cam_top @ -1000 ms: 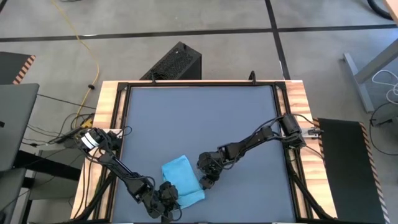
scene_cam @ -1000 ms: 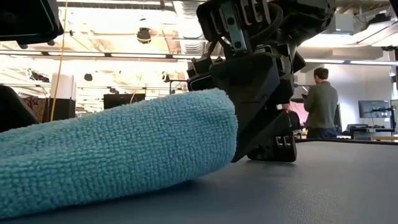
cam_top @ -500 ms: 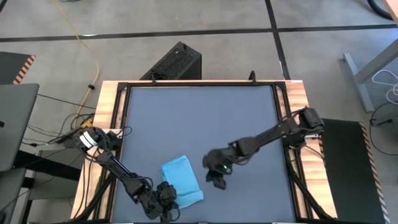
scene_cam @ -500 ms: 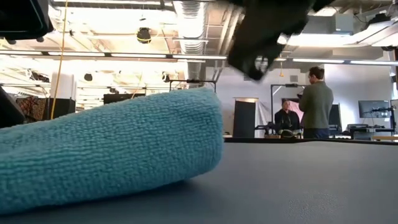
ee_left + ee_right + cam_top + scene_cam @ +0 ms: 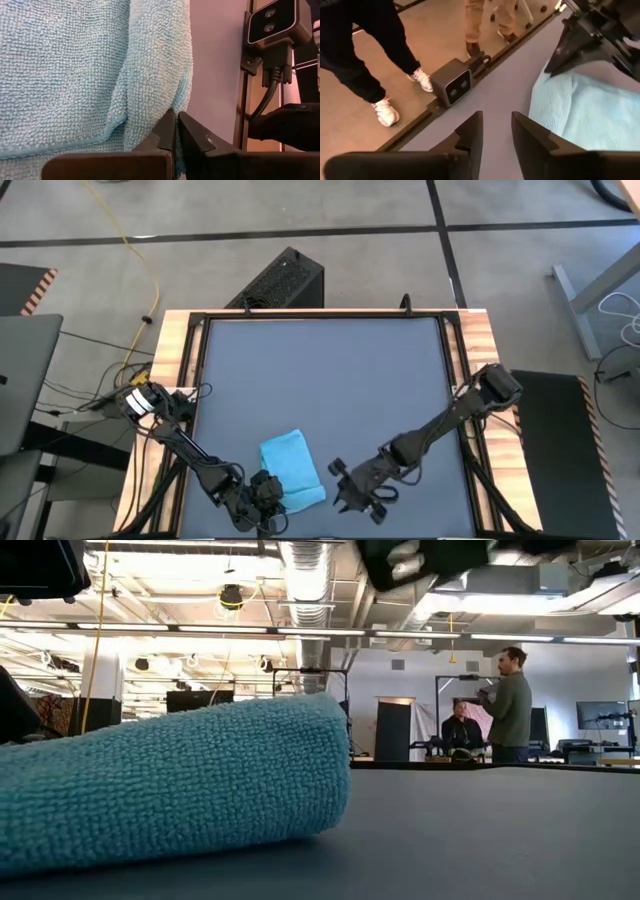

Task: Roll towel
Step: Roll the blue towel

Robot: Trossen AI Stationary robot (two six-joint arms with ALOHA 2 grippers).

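The light blue towel point(image 5: 292, 468) lies folded thick on the dark tabletop point(image 5: 320, 370) near its near-left corner. It fills the left half of the low view, where the towel point(image 5: 170, 785) rests on its underside. My left gripper point(image 5: 265, 498) is shut at the towel's near end. My right gripper point(image 5: 352, 498) hovers open to the right of the towel, clear of it and raised. In its wrist view my right gripper point(image 5: 497, 130) has nothing between its fingers. In the low view it is a dark blur at the top point(image 5: 430, 555). My left gripper point(image 5: 175, 120) is shut on the towel's near edge point(image 5: 167, 107), beside the thick fold point(image 5: 160, 65). It comes slanting down from the table's left side. One layer or several, I cannot tell. The towel lies on the table.
A small camera block point(image 5: 451, 87) sits on the table's near rim, with a person's legs beyond it point(image 5: 375, 60). People stand in the room beyond the table point(image 5: 508, 705). A black box point(image 5: 285, 280) stands on the floor past the far edge. Bare tabletop spreads far and right.
My right gripper has left the towel's right side, risen, swung toward the table's near edge and rolled about its own axis. The towel's right end has drawn back a little toward the left; the rest of the towel has stayed put.
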